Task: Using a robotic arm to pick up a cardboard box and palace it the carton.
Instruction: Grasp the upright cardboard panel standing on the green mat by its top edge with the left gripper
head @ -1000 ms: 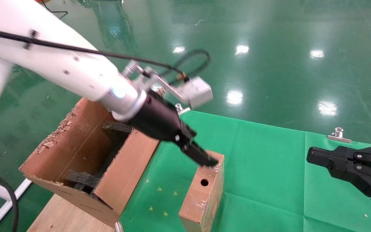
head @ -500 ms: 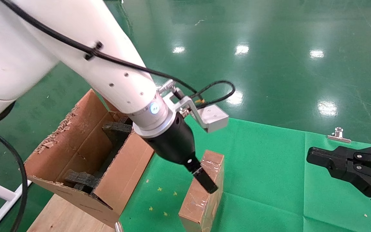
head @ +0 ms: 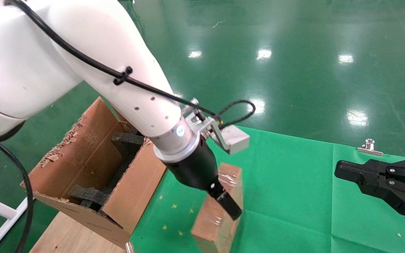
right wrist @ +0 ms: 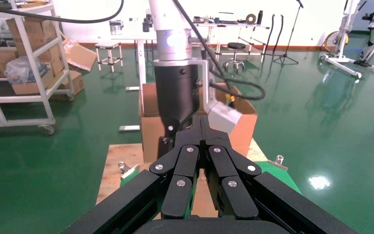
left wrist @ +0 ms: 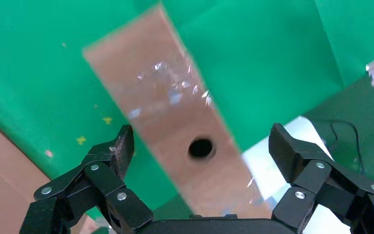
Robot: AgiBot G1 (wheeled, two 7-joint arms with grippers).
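The cardboard box (head: pixel 213 219), slim, brown and taped, stands on the green cloth (head: pixel 294 182) in the head view. My left gripper (head: pixel 225 205) reaches down over its top, on the white robotic arm (head: pixel 135 102). In the left wrist view the cardboard box (left wrist: pixel 175 122), with a round hole in it, lies between the spread fingers of the left gripper (left wrist: pixel 202 141), which is open, with a gap on each side. The carton (head: pixel 83 165), torn-rimmed with black foam (head: pixel 127 140) inside, stands just left of the box. My right gripper (head: pixel 343 172) is parked at the right and shut (right wrist: pixel 200 122).
A wooden board (head: pixel 72 235) lies under the carton. A metal clip (head: pixel 370 147) holds the cloth's far edge. The right wrist view shows the carton (right wrist: pixel 148 129) behind my left arm and a shelf cart (right wrist: pixel 19 63) on the green floor.
My left arm has swung in and come down, so the fingers now straddle the cardboard box lower down. The box's near end has shifted slightly left. The right gripper has not moved.
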